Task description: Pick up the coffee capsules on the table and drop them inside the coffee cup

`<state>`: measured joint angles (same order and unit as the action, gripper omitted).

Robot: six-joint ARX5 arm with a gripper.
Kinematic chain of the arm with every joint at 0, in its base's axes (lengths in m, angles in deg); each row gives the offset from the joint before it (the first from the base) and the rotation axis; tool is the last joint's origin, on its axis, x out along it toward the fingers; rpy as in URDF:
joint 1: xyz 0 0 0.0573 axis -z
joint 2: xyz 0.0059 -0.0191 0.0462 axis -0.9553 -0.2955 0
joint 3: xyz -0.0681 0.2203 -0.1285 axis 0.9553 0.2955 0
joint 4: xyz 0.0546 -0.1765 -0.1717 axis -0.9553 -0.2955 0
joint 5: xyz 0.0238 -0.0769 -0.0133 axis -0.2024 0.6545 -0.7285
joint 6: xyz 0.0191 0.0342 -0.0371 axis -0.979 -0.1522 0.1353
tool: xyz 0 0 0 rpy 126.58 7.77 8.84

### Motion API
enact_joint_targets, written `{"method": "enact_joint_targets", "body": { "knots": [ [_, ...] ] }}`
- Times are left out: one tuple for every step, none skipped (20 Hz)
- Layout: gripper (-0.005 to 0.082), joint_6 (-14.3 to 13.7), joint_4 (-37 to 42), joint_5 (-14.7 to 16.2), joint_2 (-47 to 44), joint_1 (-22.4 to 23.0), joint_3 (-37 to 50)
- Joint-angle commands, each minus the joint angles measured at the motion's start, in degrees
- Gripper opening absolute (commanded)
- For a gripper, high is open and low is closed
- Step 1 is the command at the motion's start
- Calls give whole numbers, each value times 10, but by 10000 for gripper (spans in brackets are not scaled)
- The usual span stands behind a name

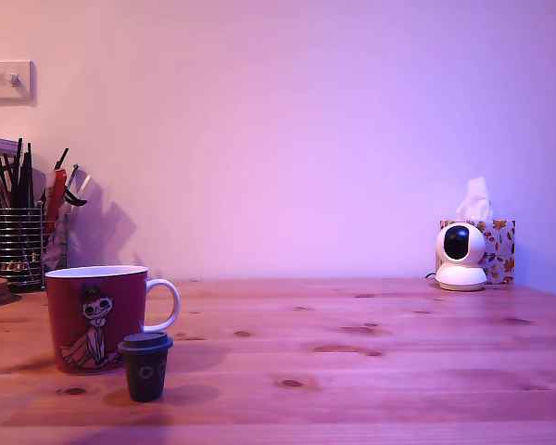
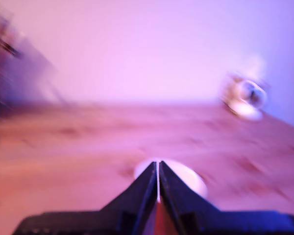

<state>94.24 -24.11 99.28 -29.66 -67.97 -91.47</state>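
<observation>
With the fingers point(image 2: 158, 171) pressed together and nothing visibly held, they should open wide, drop over the dark capsule point(image 1: 145, 365) standing on the bench point(image 1: 371, 371) just in front of the red cup point(image 1: 94, 317), and close squarely below its lid.

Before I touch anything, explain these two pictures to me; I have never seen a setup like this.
One picture comes from a fixed camera facing a light pine wooden table. On it stand a dark red ceramic mug with a white handle, a small dark capsule right in front of it, a metal mesh pen holder, a white round camera and a leaf-patterned tissue box. The other, blurred picture comes from a camera on the robot arm's wrist: the black gripper shows with its tips nearly together. Something pale lies beyond it; the gripper holds nothing.
</observation>
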Motion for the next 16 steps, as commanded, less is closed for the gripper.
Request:
{"method": "enact_joint_targets", "body": {
  "knots": [
    [-19, 2, -22, 18, -14, 3, -34],
    [-19, -5, -42, 30, -22, 5, -44],
    [-19, -23, -58, 38, -30, 6, -50],
    [-19, -22, -57, 54, -39, 7, -50],
    [-19, -27, -58, 69, -50, 9, -50],
    [-19, -29, -57, 79, -64, 14, -50],
    [-19, -29, -58, 89, -79, 19, -50],
    [-19, -32, -57, 94, -94, 27, -50],
    [-19, -33, -56, 99, -110, 37, -50],
    [-19, -33, -55, 104, -125, 48, -50],
    [-19, -33, -51, 107, -141, 61, -50],
    [-19, -33, -46, 113, -155, 74, -50],
    [-19, -33, -43, 117, -167, 88, -50],
    [-19, -34, -43, 117, -177, 101, -50],
    [-19, -33, -43, 117, -186, 113, -50],
    [-19, -33, -42, 116, -194, 123, -50]
  ]
}}
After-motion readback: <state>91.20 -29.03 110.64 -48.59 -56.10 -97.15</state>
